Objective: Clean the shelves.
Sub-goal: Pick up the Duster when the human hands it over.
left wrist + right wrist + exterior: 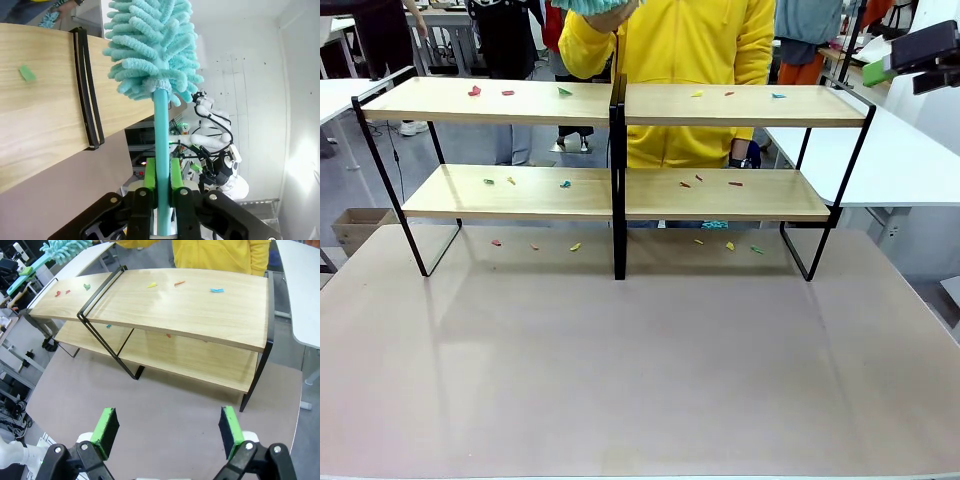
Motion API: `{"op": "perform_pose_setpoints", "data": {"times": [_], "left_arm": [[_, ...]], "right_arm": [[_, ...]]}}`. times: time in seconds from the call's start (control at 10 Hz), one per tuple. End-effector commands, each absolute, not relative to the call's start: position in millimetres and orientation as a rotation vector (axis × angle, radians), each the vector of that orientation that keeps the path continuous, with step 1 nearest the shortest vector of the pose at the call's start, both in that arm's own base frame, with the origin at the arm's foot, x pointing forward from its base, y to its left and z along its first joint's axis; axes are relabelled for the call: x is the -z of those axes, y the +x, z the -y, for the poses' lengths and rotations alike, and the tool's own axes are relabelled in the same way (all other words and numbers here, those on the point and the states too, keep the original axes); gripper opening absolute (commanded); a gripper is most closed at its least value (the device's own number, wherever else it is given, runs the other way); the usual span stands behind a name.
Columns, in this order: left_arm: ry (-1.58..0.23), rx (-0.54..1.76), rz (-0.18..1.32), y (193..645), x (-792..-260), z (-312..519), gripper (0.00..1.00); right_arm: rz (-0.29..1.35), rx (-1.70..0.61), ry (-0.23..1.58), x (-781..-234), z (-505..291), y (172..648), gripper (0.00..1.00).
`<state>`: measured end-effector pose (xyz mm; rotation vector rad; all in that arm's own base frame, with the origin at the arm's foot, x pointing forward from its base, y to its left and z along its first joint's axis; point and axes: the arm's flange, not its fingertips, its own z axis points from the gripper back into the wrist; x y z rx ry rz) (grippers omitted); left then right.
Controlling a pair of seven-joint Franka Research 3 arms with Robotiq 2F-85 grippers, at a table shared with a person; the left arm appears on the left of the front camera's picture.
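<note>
The shelves (520,103), two tiers of light-wood boards on a black frame, stand across the far half of the table, with several small coloured paper scraps (565,91) on both boards. In the left wrist view my left gripper (162,175) is shut on the handle of a teal fluffy duster (150,45), beside an end of a shelf board (45,115) that carries a green scrap (27,73). The duster head (592,5) shows at the top edge, by the raised hand of a person in a yellow hoodie (670,60). My right gripper (169,427) hangs open above the table, facing the shelves (200,305).
More scraps (575,246) lie on the brown table (640,370) under the shelves. White tables (905,160) stand to the right and far left. A cardboard box (355,228) sits on the floor at the left. My right gripper (900,60) is high at the right edge.
</note>
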<state>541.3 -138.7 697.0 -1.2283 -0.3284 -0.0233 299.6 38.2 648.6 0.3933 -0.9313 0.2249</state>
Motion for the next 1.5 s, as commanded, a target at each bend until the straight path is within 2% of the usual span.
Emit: {"op": "perform_pose_setpoints", "data": {"times": [0.0,0.2,0.4,0.5,0.8,0.9,1.0,1.2,1.3,1.4], "left_arm": [[-1.2,0.037,0.359,533,-696,138,0.0],[-1.126,0.074,0.376,511,-704,116,0.0],[-1.014,0.207,0.353,461,-717,42,0.0],[-0.942,0.262,0.397,424,-722,-9,0.0],[-0.979,0.406,0.652,317,-730,-132,0.0],[-1.0,0.337,0.755,285,-727,-178,0.0],[-0.992,0.23,0.796,263,-717,-216,0.0],[-1.025,0.151,0.795,232,-690,-260,0.0],[-1.097,0.149,0.741,242,-678,-264,0.02],[-0.994,0.145,0.806,223,-701,-264,0.02]], "right_arm": [[0.93,-0.227,0.396,-649,-38,300,1.0],[0.93,-0.227,0.396,-649,-38,300,1.0],[0.93,-0.227,0.396,-649,-38,300,1.0],[0.93,-0.227,0.396,-649,-38,300,1.0],[0.93,-0.227,0.396,-649,-38,300,1.0],[0.93,-0.227,0.396,-649,-38,300,1.0],[0.93,-0.227,0.396,-649,-38,300,1.0],[0.93,-0.227,0.396,-649,-38,300,1.0],[0.93,-0.227,0.396,-649,-38,300,1.0],[0.93,-0.227,0.396,-649,-38,300,1.0]]}}
